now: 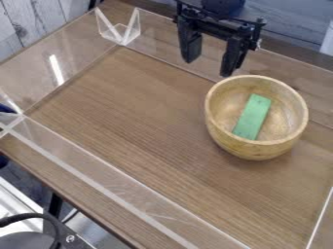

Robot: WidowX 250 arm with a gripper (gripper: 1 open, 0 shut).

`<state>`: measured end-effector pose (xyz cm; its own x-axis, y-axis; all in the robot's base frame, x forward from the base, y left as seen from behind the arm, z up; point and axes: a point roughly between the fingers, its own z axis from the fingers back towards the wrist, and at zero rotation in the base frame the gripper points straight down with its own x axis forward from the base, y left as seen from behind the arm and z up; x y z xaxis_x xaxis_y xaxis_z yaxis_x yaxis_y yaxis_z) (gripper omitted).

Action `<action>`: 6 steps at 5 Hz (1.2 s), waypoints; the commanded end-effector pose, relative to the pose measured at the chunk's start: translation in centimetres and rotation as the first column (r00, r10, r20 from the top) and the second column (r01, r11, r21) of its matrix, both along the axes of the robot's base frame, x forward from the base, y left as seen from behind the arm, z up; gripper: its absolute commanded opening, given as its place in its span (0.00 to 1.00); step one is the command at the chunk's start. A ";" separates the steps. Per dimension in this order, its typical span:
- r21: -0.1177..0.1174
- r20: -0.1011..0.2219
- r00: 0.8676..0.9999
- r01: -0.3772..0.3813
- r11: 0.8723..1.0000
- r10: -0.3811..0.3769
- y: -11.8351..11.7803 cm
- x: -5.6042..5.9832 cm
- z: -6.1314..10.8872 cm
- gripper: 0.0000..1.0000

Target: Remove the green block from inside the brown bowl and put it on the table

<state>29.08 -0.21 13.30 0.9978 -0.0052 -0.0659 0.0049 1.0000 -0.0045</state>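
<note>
the black two-fingered gripper [211, 56] is hanging from the top edge of the view, pointing straight down, with its jaws standing wide apart and nothing sitting between them; the hand is released and is carrying no load. one dark finger [190, 44] is showing on the left and the other, longer in this view, is reaching down on the right, its tip sitting just above and behind the far rim of the round light-brown wooden bowl [224, 126]. i cannot tell whether that tip is touching the rim or merely hovering over it. the small bright green flat rectangular block [252, 116] is lying inside the bowl, resting on the smooth inner floor, its long side running roughly from the far wall toward the near wall, tilted slightly, and it is not touching the gripper. the bowl is sitting upright on the right side of the large brown wood-grain table [130, 126], near the right edge. low clear acrylic walls [65, 160] are edging the tabletop, catching glare along the near-left side, and a clear angled acrylic piece [120, 27] is standing at the far corner, well apart from the bowl. something dark and rounded is showing at the bottom-left corner, below the table edge, too cropped to identify.
</note>
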 end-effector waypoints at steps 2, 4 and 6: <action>0.002 -0.009 0.997 0.082 0.997 -0.082 -1.8 0.9 -2.0 1.00; 0.010 -0.012 0.991 0.133 0.991 -0.132 -3.4 2.2 -3.7 1.00; 0.015 -0.024 0.987 0.161 0.987 -0.161 -4.4 3.5 -5.2 1.00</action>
